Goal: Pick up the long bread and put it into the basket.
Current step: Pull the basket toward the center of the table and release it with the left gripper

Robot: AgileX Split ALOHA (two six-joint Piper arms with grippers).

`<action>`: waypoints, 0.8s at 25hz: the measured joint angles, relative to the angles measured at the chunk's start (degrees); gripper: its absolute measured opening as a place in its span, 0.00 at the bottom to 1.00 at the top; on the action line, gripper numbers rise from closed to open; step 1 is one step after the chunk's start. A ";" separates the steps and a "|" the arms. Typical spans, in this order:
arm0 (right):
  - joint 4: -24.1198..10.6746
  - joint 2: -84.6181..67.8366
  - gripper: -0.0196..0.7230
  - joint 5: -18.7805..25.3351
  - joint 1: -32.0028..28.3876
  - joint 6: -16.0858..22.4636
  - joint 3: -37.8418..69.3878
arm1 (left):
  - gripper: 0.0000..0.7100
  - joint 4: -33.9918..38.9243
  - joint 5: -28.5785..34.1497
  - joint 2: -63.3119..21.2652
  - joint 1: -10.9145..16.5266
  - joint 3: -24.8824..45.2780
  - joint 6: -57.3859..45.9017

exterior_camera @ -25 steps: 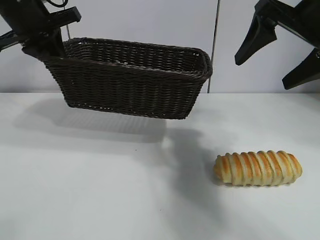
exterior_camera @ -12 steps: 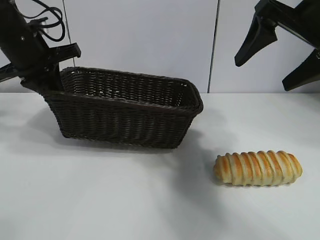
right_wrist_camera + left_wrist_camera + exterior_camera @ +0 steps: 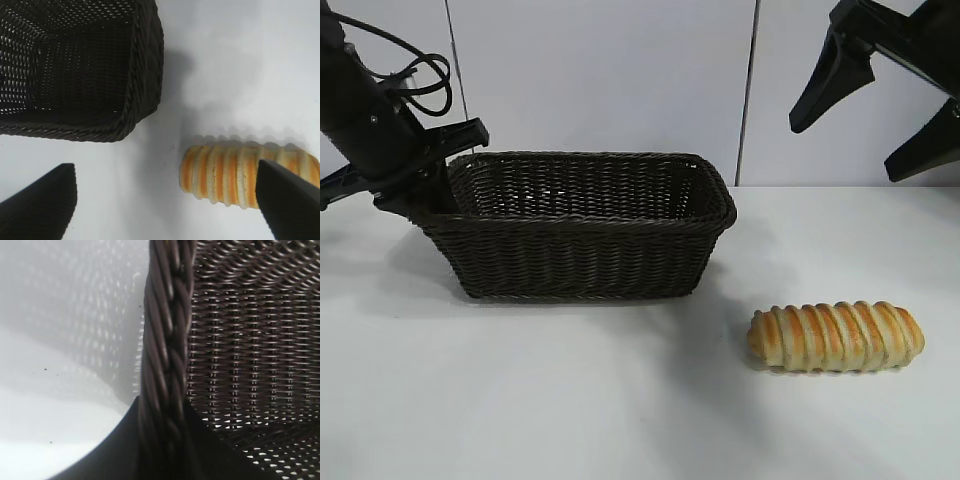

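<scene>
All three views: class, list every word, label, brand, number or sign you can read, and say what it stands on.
None: no readable text on the dark brown woven wicker basket, the ridged golden-brown long bread, the white table or the black arms.

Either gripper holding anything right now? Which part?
Left gripper is shut on the basket, clamping its braided rim at the left end. Right gripper is open, empty; long bread lies untouched.

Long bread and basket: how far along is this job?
Done: the basket stands flat on the table, left gripper clamped on its rim. In hand: nothing; the open right gripper hangs above the long bread. Left: grasp the bread, place it inside.
</scene>
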 joint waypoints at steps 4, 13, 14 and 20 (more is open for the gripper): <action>0.00 0.00 0.96 0.00 0.00 0.00 0.00 | 0.15 -0.06 -0.70 0.27 -1.13 0.00 0.00; 0.07 0.00 0.96 0.00 0.00 0.00 0.00 | 0.38 -0.57 1.05 0.33 -1.32 0.00 0.00; 0.07 0.00 0.96 0.00 0.00 0.00 0.00 | 0.50 -0.70 1.42 0.33 -1.32 0.00 -0.05; 0.07 0.00 0.96 0.06 0.00 0.00 0.00 | 0.94 -0.30 4.66 0.33 -1.32 -0.97 -0.09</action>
